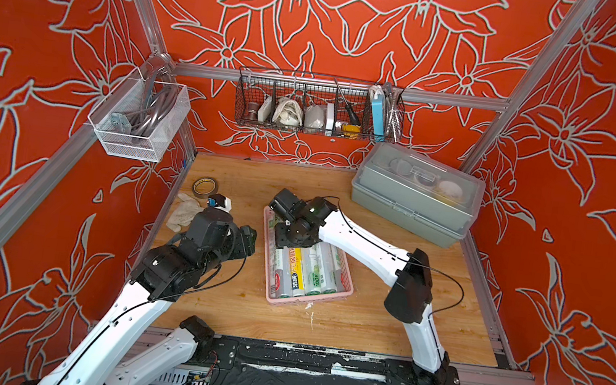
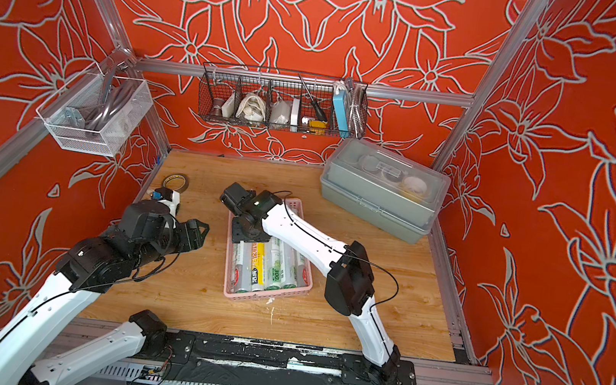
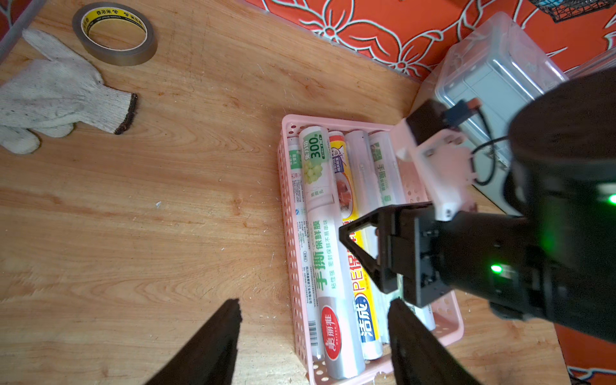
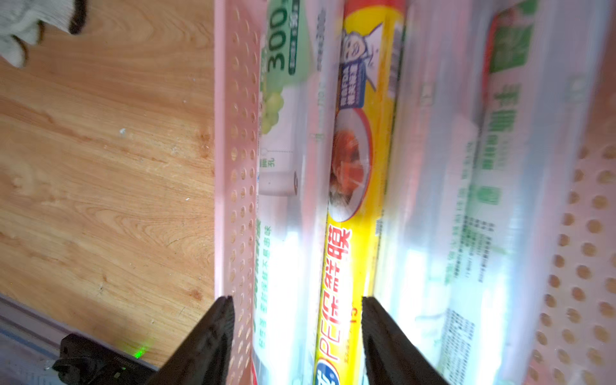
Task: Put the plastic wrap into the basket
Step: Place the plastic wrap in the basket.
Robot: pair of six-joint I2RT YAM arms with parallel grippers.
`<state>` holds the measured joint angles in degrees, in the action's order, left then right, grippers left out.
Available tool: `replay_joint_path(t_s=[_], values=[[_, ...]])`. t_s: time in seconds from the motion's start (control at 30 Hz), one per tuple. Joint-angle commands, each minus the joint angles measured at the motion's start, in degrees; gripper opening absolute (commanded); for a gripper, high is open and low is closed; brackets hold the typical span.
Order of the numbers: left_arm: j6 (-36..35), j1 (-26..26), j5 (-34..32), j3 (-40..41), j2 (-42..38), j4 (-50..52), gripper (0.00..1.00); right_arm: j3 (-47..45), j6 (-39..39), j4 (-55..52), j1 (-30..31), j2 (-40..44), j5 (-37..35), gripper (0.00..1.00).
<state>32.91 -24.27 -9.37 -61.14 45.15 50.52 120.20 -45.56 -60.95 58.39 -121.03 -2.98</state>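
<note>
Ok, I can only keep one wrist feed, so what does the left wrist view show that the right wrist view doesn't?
Only left wrist: the tape ring, the grey box, the left claw, open, and the right arm over the pink basket. Both: the right claw, open, close above the plastic wrap rolls; the pink basket, the yellow roll, the white-green roll, the glove and the wooden table.

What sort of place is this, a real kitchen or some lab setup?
Probably a staged robot test booth, not a home: a left arm and right arm mounted at a wooden tabletop, an aluminium frame holding printed floral walls, and a wire basket of odd tools.
</note>
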Motion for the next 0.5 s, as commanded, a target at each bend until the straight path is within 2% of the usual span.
replay_joint_path(t_s=[0.0, 0.13, 0.23, 0.3, 0.47], values=[[-1.4, 0.6, -1.7, -0.6, -0.4, -0.7, 0.7, 1.5, 4.0, -3.9, 0.1, 6.3, -6.2, 0.61], [-3.7, 0.7, -4.5, -0.6, -0.2, -4.0, 0.72, -3.4, 8.6, -2.8, -1.2, 13.6, -11.4, 0.63], [-6.3, 0.9, -8.5, 0.0, 0.1, -7.8, 0.79, -12.7, 12.8, 2.7, -3.2, 22.0, -14.7, 0.66], [-7.8, 1.2, -11.6, 1.3, 0.0, -11.6, 0.86, -21.3, 15.3, 7.3, -5.6, 28.2, -15.3, 0.74], [-9.7, 4.9, -13.1, 5.3, 0.4, -19.7, 0.96, -42.1, 22.3, 19.4, -13.4, 42.4, -14.6, 0.89]])
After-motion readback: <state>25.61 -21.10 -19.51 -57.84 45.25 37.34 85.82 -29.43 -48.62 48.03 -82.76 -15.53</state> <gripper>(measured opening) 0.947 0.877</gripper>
